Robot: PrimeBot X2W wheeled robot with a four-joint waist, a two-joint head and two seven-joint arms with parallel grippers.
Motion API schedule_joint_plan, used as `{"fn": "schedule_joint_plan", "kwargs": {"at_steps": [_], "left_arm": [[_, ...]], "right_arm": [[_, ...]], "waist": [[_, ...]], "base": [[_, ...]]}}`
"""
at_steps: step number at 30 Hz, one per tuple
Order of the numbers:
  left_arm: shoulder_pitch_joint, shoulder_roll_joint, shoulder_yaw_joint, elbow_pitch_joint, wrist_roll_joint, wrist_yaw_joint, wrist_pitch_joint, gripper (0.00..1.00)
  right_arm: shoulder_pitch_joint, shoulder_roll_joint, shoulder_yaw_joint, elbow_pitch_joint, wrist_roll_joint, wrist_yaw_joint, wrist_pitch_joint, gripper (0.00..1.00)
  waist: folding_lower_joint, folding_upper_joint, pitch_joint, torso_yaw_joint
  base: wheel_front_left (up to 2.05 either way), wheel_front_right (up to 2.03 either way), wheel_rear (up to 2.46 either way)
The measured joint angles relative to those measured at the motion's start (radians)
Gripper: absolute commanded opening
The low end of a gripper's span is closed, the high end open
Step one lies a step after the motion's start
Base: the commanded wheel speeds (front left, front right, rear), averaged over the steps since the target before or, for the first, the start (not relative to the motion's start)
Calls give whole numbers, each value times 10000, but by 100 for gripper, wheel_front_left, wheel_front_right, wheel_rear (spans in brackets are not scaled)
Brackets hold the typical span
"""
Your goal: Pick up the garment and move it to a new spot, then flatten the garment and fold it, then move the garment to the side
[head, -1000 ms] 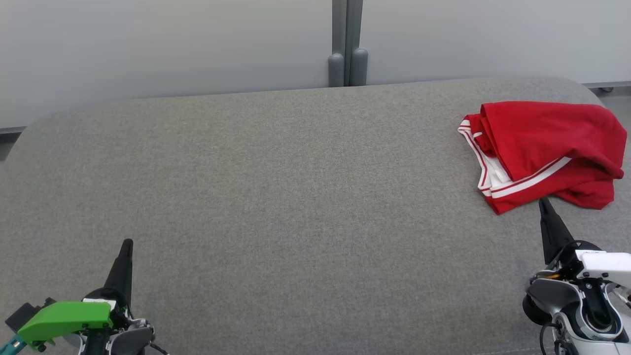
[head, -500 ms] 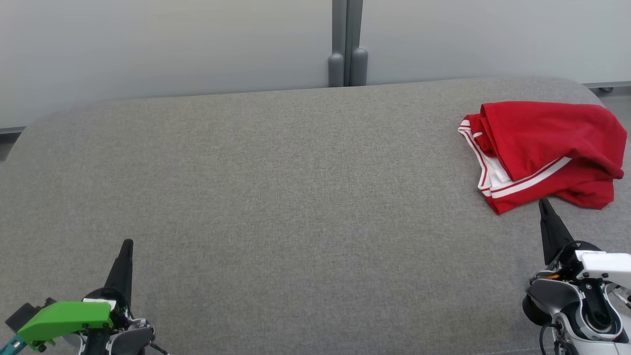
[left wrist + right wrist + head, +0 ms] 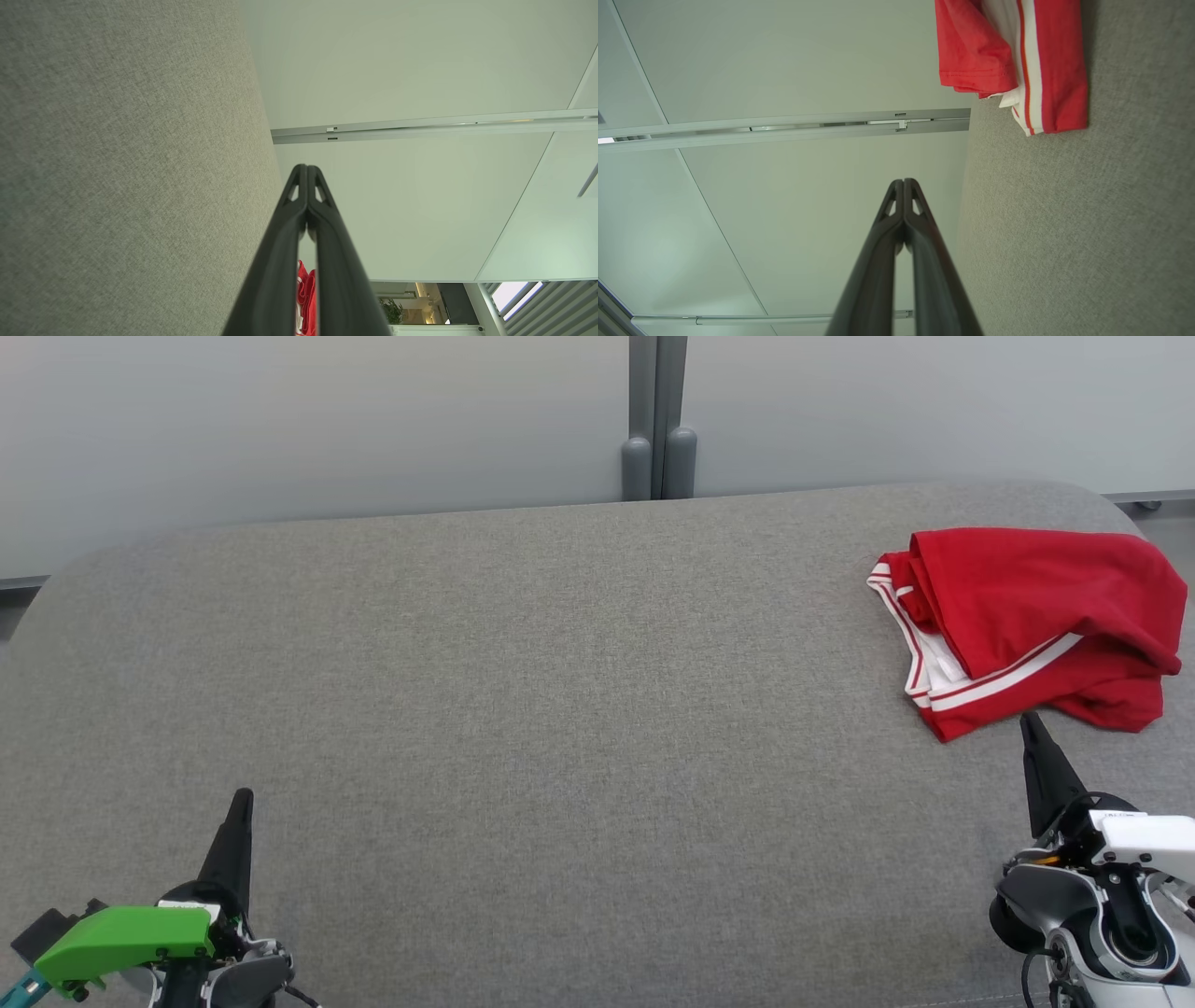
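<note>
Garment [image 3: 1036, 616]: red with white stripes, doubled over itself in loose layers, at 2 o'clock on the grey fabric-covered worktop [image 3: 560, 709], close to the right edge. Long axis roughly along the 9-to-3 line, striped hem on the near side.

Right gripper [image 3: 1029, 721]: at 4 o'clock on the worktop, fingers pressed fully together, nothing between them. Garment at 12 to 1 o'clock from the tip, near; a strip of bare fabric between tip and hem in the right wrist view, so no contact.

Left gripper [image 3: 243, 796]: at 8 o'clock, fingers likewise closed on nothing. Garment at 2 o'clock from it, well apart, across most of the worktop.

Judged nearer arm: the right, by a wide margin, facing the long striped edge nearly square on.

Stage not settled by this layout: consistent with a rumpled bundle awaiting pickup, and equally with a folded piece already set to the side. Fold uneven, upper layer askew over the lower.
</note>
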Motion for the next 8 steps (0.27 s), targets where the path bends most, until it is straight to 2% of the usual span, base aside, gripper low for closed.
{"fn": "schedule_joint_plan", "kwargs": {"at_steps": [8], "left_arm": [[-7,-2,6,4,0,0,0,0]], "right_arm": [[-1,6,-12,13,-2,15,0,0]], "waist": [[0,0,-1,0]], "base": [[0,0,0]]}}
